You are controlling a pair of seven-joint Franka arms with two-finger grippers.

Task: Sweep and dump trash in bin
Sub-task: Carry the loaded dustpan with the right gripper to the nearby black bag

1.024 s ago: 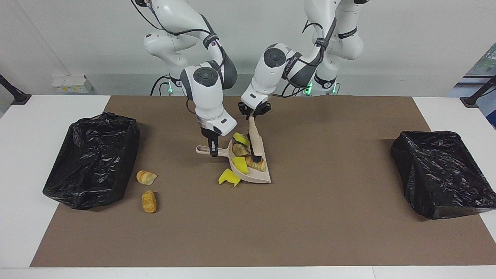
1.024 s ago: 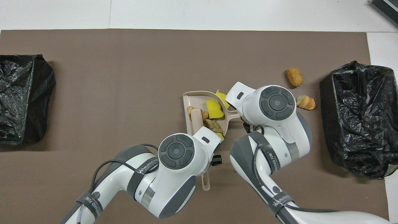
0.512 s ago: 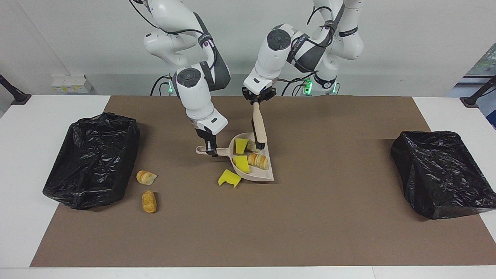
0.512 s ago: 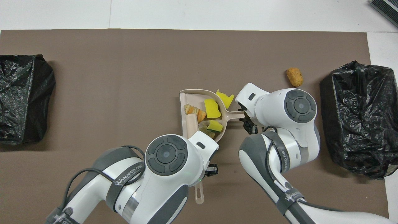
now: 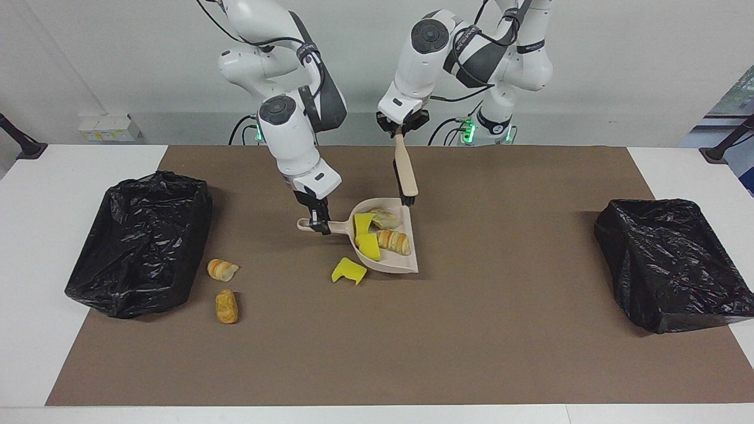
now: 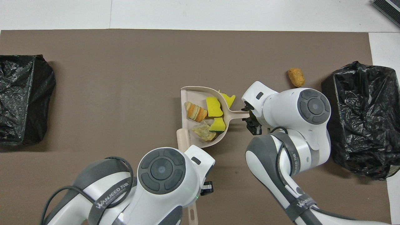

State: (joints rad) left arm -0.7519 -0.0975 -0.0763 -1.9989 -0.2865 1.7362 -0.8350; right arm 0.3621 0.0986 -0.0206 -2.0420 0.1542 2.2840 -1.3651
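Note:
The beige dustpan (image 5: pixel 407 228) (image 6: pixel 196 93) sits mid-mat with several trash pieces in it: yellow sponge chunks (image 5: pixel 369 246) (image 6: pixel 213 107) and bread lumps (image 5: pixel 393 241) (image 6: pixel 195 112). My right gripper (image 5: pixel 319 225) (image 6: pixel 252 120) is shut on the dustpan's handle. My left gripper (image 5: pixel 400 131) is shut on the beige brush (image 5: pixel 405 174) (image 6: pixel 183 139), held up over the pan's edge nearest the robots. One yellow sponge (image 5: pixel 347 272) (image 6: pixel 228 99) lies on the mat beside the pan. Two bread lumps (image 5: pixel 222 269) (image 5: pixel 227 306) (image 6: pixel 296 77) lie loose toward the right arm's end.
A black-bagged bin (image 5: pixel 141 241) (image 6: pixel 362 118) stands at the right arm's end, close to the loose bread lumps. A second black-bagged bin (image 5: pixel 671 262) (image 6: pixel 25 97) stands at the left arm's end. A brown mat (image 5: pixel 471 341) covers the table.
The left gripper has lifted the brush up out of the dustpan and back toward the robots. The right gripper has turned the pan a little, and the trash inside has shifted.

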